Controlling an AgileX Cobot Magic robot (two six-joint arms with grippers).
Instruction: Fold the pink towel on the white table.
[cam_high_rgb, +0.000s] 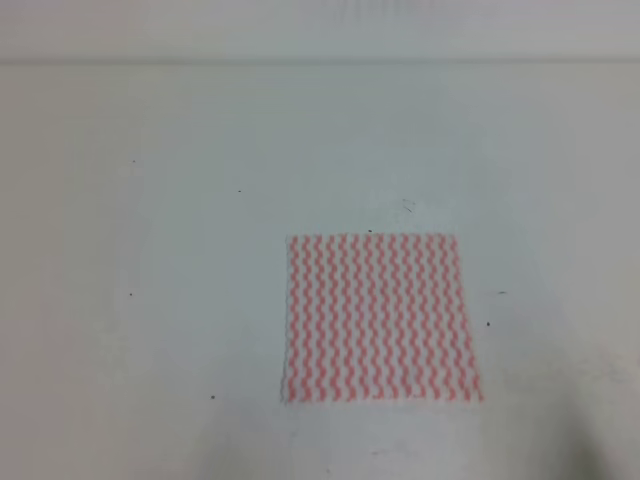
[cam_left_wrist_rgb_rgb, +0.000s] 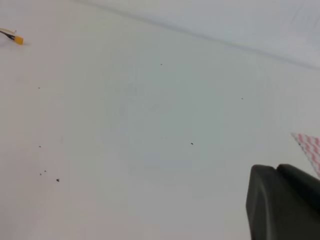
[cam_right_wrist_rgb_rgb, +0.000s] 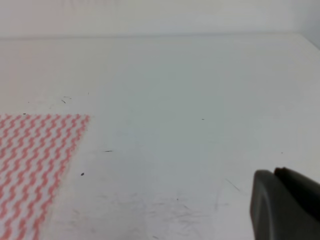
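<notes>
Currently pre-grasp: pink towel (cam_high_rgb: 380, 318) lies flat and unfolded on the white counter (cam_high_rgb: 150, 250), right of centre, nearer the front edge. Neither arm shows overhead. Each wrist view catches only a dark corner of the left gripper (cam_left_wrist_rgb_rgb: 285, 202) and right gripper (cam_right_wrist_rgb_rgb: 287, 202), so can't tell the fingers' state. Next: reach a towel edge, pinch it.

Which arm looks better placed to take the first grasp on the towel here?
Probably the right. The pink towel lies flat right of centre, filling more of the right wrist view, while the left wrist view shows only a corner.
</notes>
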